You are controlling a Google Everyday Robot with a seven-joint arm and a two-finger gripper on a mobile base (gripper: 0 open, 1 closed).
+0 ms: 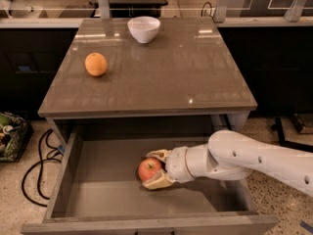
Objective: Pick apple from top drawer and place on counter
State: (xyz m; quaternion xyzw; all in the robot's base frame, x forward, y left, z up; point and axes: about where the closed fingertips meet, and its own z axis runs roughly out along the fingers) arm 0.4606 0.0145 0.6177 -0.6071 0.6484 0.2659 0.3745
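Observation:
The top drawer (pixel 98 190) is pulled open below the counter (pixel 161 77). The red apple (pixel 149 169) with a yellowish patch lies on the drawer floor near the middle. My gripper (pixel 154 168) reaches in from the right on a white arm. Its tan fingers (pixel 156 181) sit on both sides of the apple, one behind it and one in front, touching it. The apple rests on the drawer bottom.
An orange (pixel 96 64) sits on the counter's left side and a white bowl (pixel 144 29) at its back edge. Black cables (pixel 36 165) and a basket (pixel 10 136) lie on the floor at the left. Dark cabinets stand behind the counter.

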